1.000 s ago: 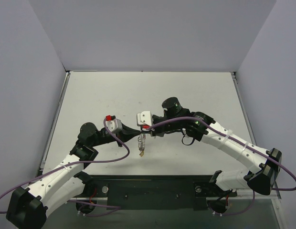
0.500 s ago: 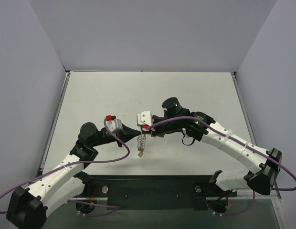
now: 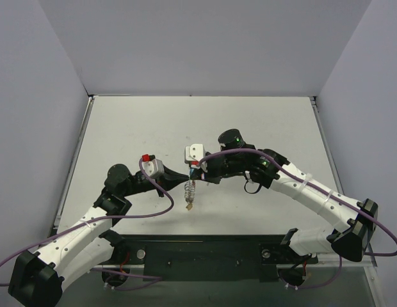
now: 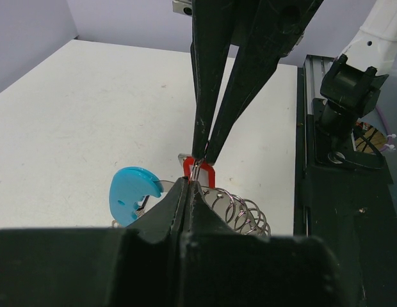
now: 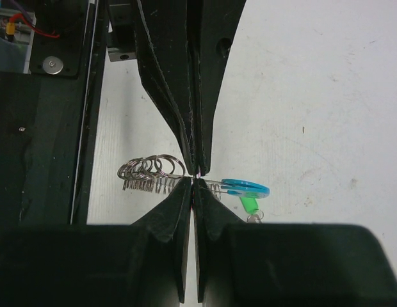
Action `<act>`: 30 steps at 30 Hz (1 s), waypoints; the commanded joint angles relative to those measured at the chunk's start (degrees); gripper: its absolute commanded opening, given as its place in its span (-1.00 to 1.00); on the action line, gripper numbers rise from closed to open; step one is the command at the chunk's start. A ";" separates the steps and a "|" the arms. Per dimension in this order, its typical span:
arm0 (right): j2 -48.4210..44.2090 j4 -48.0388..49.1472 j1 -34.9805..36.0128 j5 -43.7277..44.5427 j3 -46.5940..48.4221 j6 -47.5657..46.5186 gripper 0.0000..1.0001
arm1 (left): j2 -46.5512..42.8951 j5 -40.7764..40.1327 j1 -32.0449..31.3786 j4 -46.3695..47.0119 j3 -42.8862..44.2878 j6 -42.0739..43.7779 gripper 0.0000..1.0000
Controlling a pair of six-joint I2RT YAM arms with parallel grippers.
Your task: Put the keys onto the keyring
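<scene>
Above the middle of the table my two grippers meet tip to tip. My left gripper (image 3: 178, 180) (image 4: 188, 183) is shut on the wire of the keyring (image 3: 190, 190), whose silvery coils (image 4: 243, 214) (image 5: 150, 169) hang down to a small yellow piece (image 3: 190, 206). Its light-blue tag (image 4: 129, 194) (image 5: 246, 187) sticks out beside the jaws. My right gripper (image 3: 197, 174) (image 5: 192, 181) is shut on the red-tagged key (image 4: 208, 174), pressed against the ring just above the left fingertips. A green-tagged key (image 5: 248, 204) dangles below the blue tag.
The white table (image 3: 153, 128) has grey walls on three sides. A black mounting rail (image 3: 205, 249) runs along the near edge under both arm bases. Purple cables (image 3: 166, 201) loop off each arm.
The right wrist has tipped slightly, its white camera block shifting a little away from the bases. The left arm and the hanging keyring have stayed put.
</scene>
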 commanded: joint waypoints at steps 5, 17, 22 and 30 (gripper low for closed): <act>0.38 3.46 -0.11 -2.86 1.28 5.38 -1.00 | -0.11 -0.85 0.29 4.95 3.31 -0.10 -1.00; 1.88 4.17 -1.34 -2.86 2.07 9.34 -1.00 | -0.20 -0.94 0.29 4.95 3.31 -0.01 -1.00; 2.05 4.60 -1.96 -3.83 2.07 10.56 -1.00 | -0.20 -0.94 0.29 4.86 3.31 -0.19 -1.00; 2.76 5.66 -2.75 -4.79 2.60 13.29 -1.00 | -0.11 -0.85 0.29 4.77 3.39 -0.19 -1.00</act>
